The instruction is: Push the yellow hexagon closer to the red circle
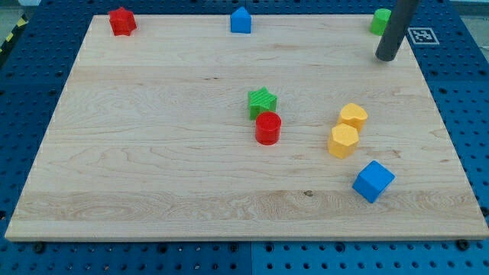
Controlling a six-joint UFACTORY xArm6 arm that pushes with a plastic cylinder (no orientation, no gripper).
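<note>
The yellow hexagon (343, 141) lies right of the board's middle, just below a yellow heart-shaped block (353, 116) that touches it. The red circle (268, 128) is a short cylinder to the hexagon's left, with a gap between them. A green star (262, 101) sits against the red circle's upper side. My tip (386, 56) is near the view's top right, well above and to the right of the yellow hexagon, touching no block.
A blue cube (374, 181) lies below and right of the hexagon. Along the top edge stand a red block (121, 21) at left, a blue house-shaped block (241, 21) in the middle, and a green block (380, 21) partly behind the rod. The wooden board (153, 153) sits on a blue pegboard.
</note>
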